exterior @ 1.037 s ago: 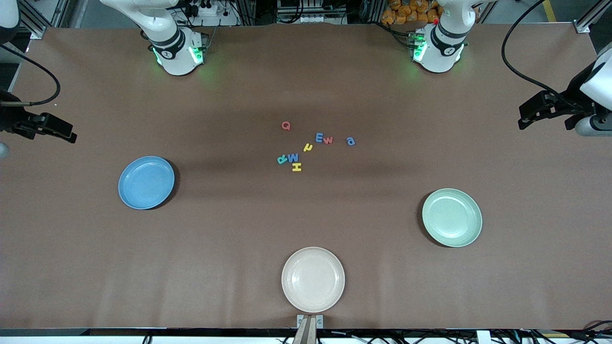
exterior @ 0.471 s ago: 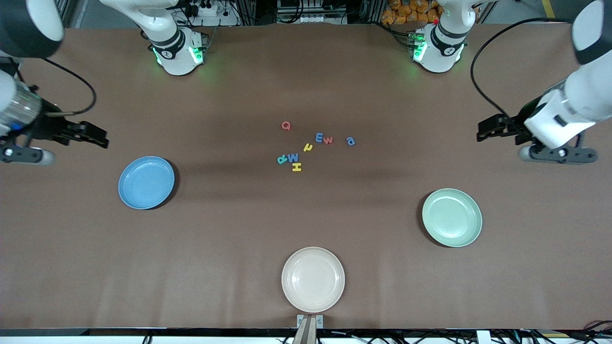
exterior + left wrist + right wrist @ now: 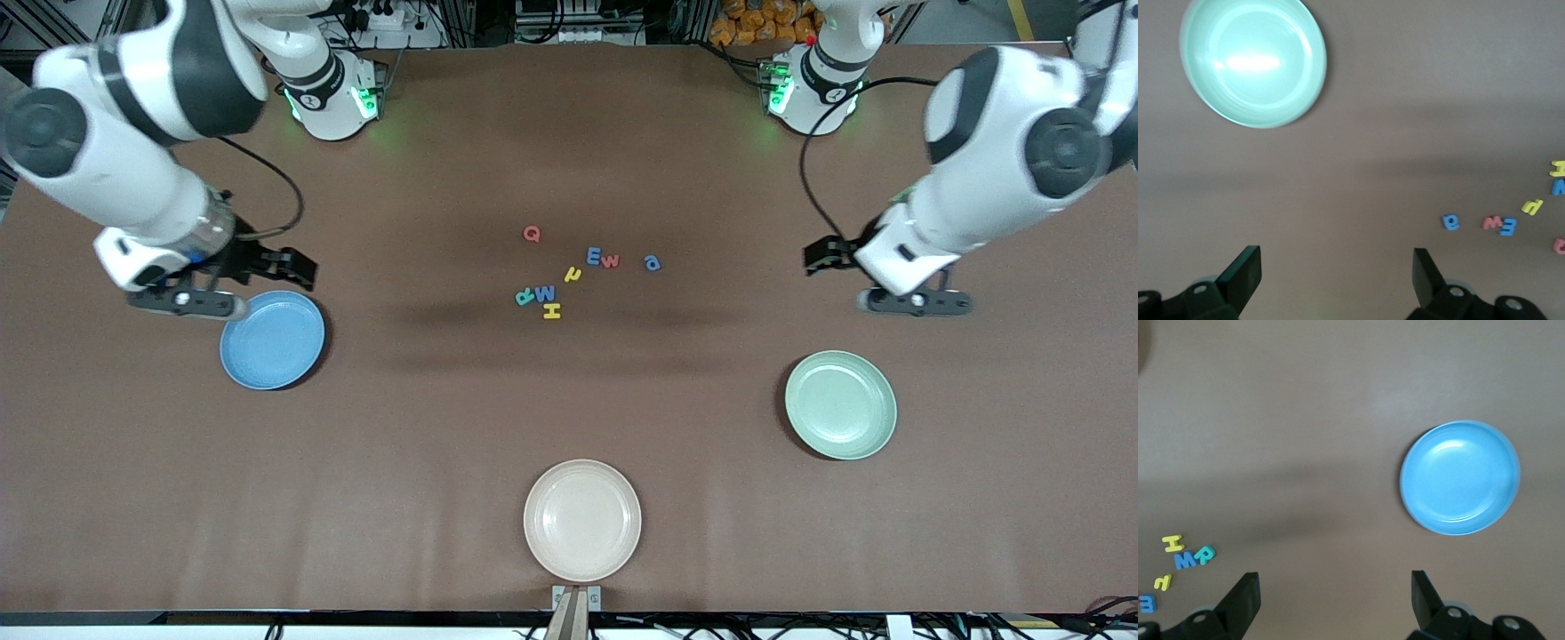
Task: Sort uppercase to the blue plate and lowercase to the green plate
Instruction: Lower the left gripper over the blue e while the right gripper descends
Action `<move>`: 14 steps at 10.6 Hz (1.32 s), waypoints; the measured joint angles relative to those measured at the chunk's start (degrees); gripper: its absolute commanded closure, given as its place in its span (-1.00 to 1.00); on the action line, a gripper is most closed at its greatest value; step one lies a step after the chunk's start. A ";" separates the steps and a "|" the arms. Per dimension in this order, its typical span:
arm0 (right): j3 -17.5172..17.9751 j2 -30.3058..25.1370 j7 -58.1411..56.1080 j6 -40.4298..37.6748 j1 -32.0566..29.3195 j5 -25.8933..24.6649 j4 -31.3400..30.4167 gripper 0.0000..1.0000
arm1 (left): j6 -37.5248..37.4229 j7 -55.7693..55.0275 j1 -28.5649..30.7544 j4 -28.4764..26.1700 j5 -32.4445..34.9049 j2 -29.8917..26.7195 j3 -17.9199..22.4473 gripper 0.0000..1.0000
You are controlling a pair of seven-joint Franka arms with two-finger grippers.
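Both arms have swung inward, the right tool [image 3: 293, 267] above the blue plate [image 3: 272, 340] and the left tool [image 3: 822, 258] above bare desk [image 3: 569, 409] farther than the green plate [image 3: 840, 404], each wide open and empty, with uppercase [image 3: 545, 293] and lowercase [image 3: 610, 261] letters clustered mid-desk.

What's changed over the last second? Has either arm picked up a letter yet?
No letter has been picked up. Both arms swung in from the table's ends: the right gripper now hangs open over the table beside the blue plate, the left gripper open over the table toward the green plate's end. The letters, the three plates including the cream plate stayed put.
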 measured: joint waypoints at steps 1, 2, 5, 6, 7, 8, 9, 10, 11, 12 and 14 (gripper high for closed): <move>2.52 0.02 2.77 4.00 0.41 0.05 -3.11 -1.00 | 2.86 -3.23 -0.18 -3.11 0.00 -0.47 -2.67 -1.00; 5.25 0.09 6.16 8.52 0.90 0.10 -6.65 -1.00 | 6.98 -6.76 -0.24 -6.92 0.00 -1.11 -5.33 -1.00; 11.66 2.07 15.86 23.94 3.64 0.11 -18.38 -1.00 | 18.63 -16.62 -0.35 -16.69 0.00 -1.23 -11.10 -1.00; 12.17 3.50 17.48 26.00 4.69 0.11 -20.05 -1.00 | 22.63 -19.26 -0.35 -19.13 0.00 -0.64 -12.14 -1.00; 12.21 5.20 18.08 26.81 5.42 0.11 -20.52 -1.00 | 26.70 -22.15 -0.49 -21.16 0.00 0.43 -13.16 -0.99; 12.22 7.21 19.07 28.00 6.03 0.12 -20.51 -1.00 | 29.86 -25.26 -1.41 -22.39 0.00 1.99 -13.76 -0.95; 12.22 9.52 20.87 30.19 7.07 0.10 -20.50 -1.00 | 31.99 -28.20 -3.04 -22.76 0.09 3.76 -13.98 -0.93; 12.23 11.79 22.89 32.30 8.52 0.06 -20.42 -1.00 | 33.48 -30.55 -4.50 -22.79 0.93 5.39 -14.07 -0.87; 12.25 13.73 24.57 33.90 10.09 0.02 -20.22 -1.00 | 34.38 -32.84 -5.35 -22.76 3.43 6.95 -14.10 -0.80; 12.26 15.31 25.62 35.40 11.51 -0.07 -19.87 -1.00 | 34.81 -34.69 -5.63 -22.62 6.71 8.61 -14.10 -0.73; 12.30 17.45 26.38 37.38 13.73 -0.20 -19.35 -1.00 | 35.28 -38.04 -5.73 -21.45 12.19 12.96 -14.07 -0.69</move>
